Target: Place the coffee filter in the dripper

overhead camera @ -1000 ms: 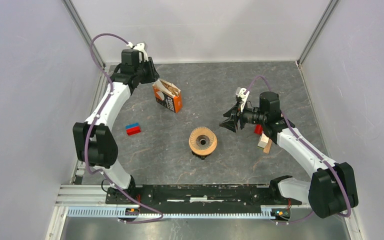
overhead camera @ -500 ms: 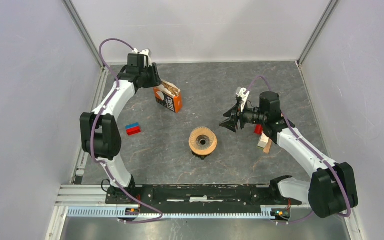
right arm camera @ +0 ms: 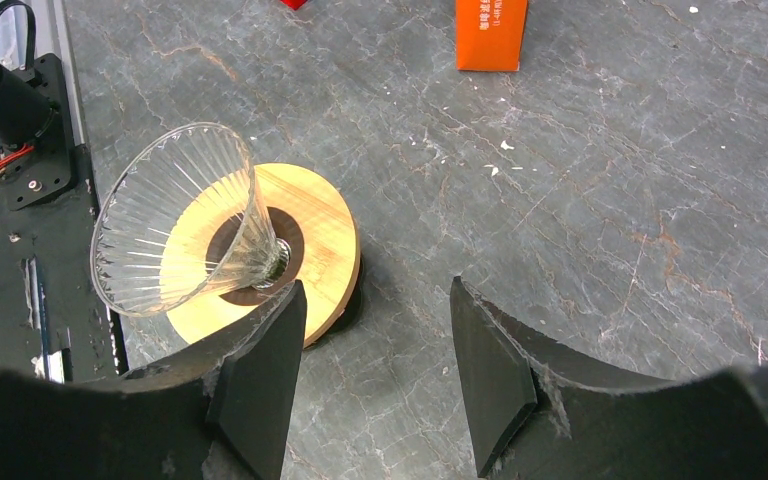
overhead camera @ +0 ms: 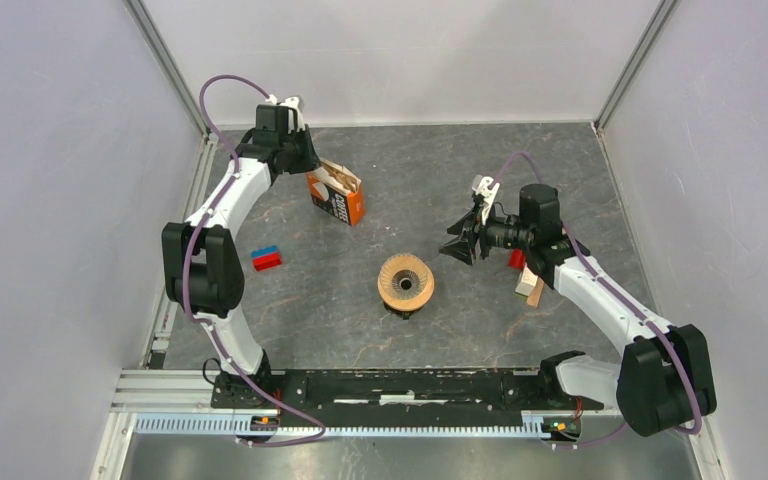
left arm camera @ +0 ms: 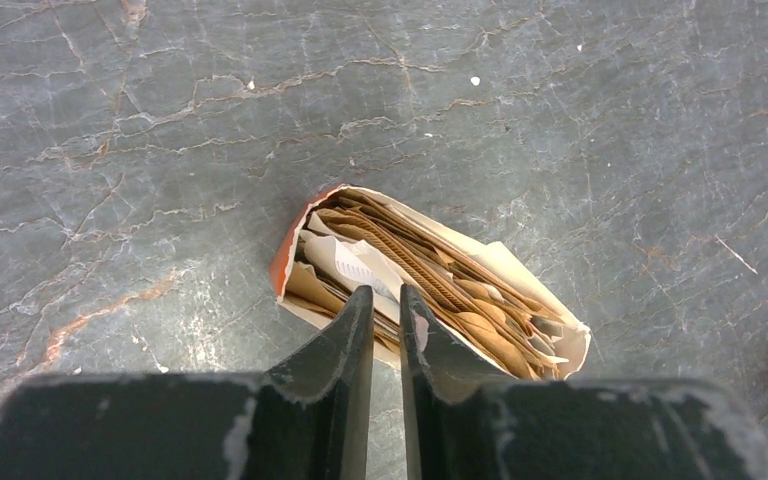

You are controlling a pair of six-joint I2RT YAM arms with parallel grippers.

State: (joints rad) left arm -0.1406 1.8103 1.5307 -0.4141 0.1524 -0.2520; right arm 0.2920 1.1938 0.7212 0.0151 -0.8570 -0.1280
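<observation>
Orange cardboard box (overhead camera: 342, 207), far left, holds brown paper coffee filters (left arm camera: 440, 290); left gripper (left arm camera: 385, 292) nearly closed there, grasp unclear. Right gripper (right arm camera: 376, 290) released beside clear ribbed glass dripper (right arm camera: 170, 220).

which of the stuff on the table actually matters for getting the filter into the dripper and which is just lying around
For the job:
- dripper, glass cone on a wooden ring
- filters, stacked in the open orange box

Just lying about:
- red and blue block
- red block beside the right arm
- wooden blocks next to it
</observation>
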